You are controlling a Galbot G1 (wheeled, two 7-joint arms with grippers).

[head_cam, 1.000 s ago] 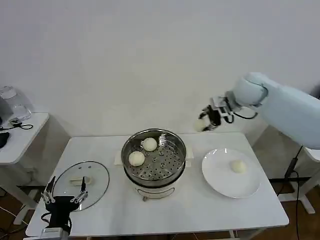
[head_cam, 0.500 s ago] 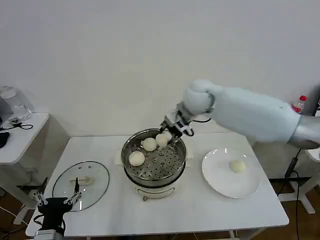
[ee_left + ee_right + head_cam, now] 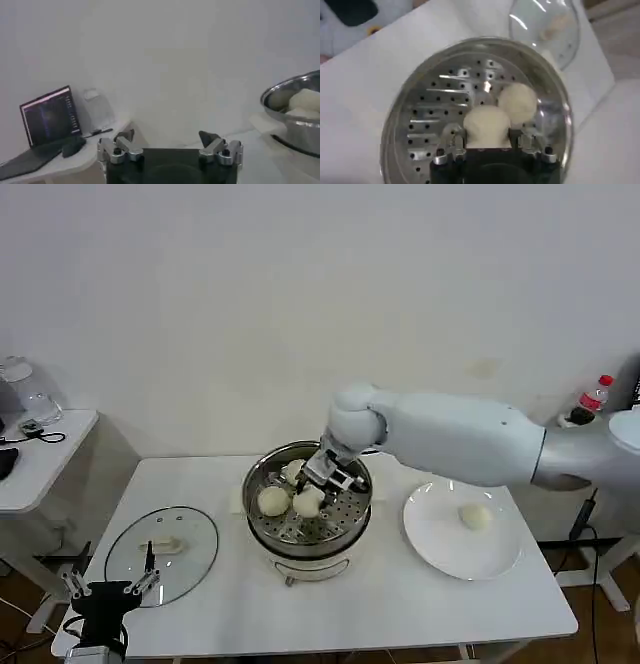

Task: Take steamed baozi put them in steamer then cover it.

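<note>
In the head view I have the right gripper point(image 3: 318, 487) down inside the steamer point(image 3: 352, 519), fingers clamped on a third baozi point(image 3: 308, 503) beside the two already loaded at the basket's 9 and 11 o'clock, while the last baozi point(image 3: 476, 516) waits on the white plate point(image 3: 440, 549). In the left wrist view the left gripper point(image 3: 170, 145) idles with fingers spread wide, the basket cut off by the frame edge. In the right wrist view the held bun hides the fingertips, so I judge the next move is release onto bare perforations; the cover point(image 3: 550, 25) lies off the basket.

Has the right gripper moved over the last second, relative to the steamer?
Yes. The right gripper, shut on a baozi, swung leftward from behind the white plate and down into the steamer.
</note>
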